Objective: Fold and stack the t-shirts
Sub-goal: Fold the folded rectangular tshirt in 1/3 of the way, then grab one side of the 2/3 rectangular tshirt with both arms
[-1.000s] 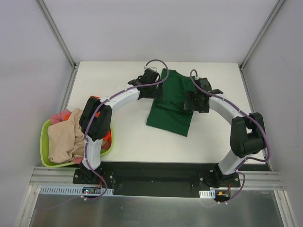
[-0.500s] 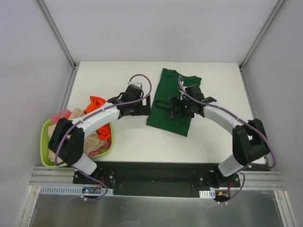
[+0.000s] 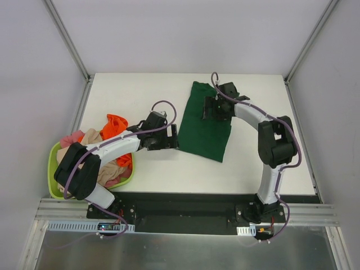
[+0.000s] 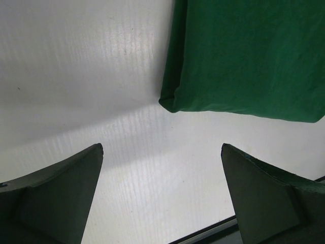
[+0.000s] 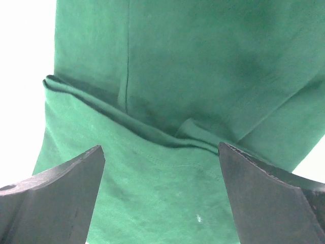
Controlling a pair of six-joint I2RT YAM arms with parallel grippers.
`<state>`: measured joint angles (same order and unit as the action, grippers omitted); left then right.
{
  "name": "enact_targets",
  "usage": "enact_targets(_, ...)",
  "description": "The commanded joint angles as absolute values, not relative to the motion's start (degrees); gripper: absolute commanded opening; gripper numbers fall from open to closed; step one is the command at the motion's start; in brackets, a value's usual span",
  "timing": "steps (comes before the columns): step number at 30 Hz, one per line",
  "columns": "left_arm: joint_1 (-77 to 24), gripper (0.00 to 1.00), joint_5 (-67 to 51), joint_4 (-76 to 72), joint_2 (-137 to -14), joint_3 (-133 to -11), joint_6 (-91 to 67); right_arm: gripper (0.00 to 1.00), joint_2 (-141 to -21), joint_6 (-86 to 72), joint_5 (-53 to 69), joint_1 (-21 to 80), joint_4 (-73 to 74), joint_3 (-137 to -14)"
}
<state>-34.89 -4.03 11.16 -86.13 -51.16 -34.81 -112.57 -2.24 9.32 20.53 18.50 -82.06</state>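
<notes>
Both arms have swung since a second ago: the left fingers point(image 4: 61, 198) have drawn back from the far end of the green t-shirt point(image 3: 205, 132) to its near left corner. The right fingers point(image 5: 56, 198) now hang over the shirt's far end instead of its right edge. The shirt itself still lies about as wide as before on the bench point(image 3: 140, 95).

The left fingers stand wide apart and hold nothing. Only bare bench lies between them, and the shirt's folded corner sits just ahead of them, a little toward the right-hand finger and not touching either one.

The right fingers are also spread wide and empty. Green cloth fills the space between and ahead of them, and a raised crease runs across it from one finger toward the other. Whether their tips touch the cloth cannot be told.

Well behind the left fingers, beside that arm's base, a lime-green basket point(image 3: 52, 169) holds an orange shirt point(image 3: 116, 124), a beige shirt point(image 3: 91, 136) and a pink shirt point(image 3: 70, 138), all loosely heaped.
</notes>
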Motion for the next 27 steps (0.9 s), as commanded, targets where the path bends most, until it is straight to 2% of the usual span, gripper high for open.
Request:
enact_targets(1, -35.16, 0.99, -4.84, 8.97, -86.57, -51.86, -36.39, 0.96, -106.36, 1.39, 7.73, 20.3, 18.72, -82.71)
enact_targets(4, -35.16, 0.96, -4.31, 8.44, -87.62, -52.47, -37.18, 0.96, -98.12, 4.47, 8.17, 20.48, 17.41, -76.23)
enact_targets(8, -35.16, 0.83, -2.47, 8.35, -90.43, -55.27, -38.67, 0.96, -84.23, 8.87, 14.12, 21.62, 14.06, -60.77)
enact_targets(14, -35.16, 0.79, -0.35, 10.19, -95.53, -60.11, -40.96, 0.96, -69.45, 9.49, 13.54, 27.59, 12.13, -43.96)
enact_targets(22, -35.16, 0.62, -2.2, 11.86, -101.77, -62.4, -41.22, 0.96, -70.22, 10.46, 8.17, 30.15, 16.87, -42.27)
enact_targets(27, -35.16, 0.37, -4.48, 12.39, -102.04, -60.47, -40.96, 0.99, -72.07, 11.68, 7.91, 31.37, 18.8, -43.15)
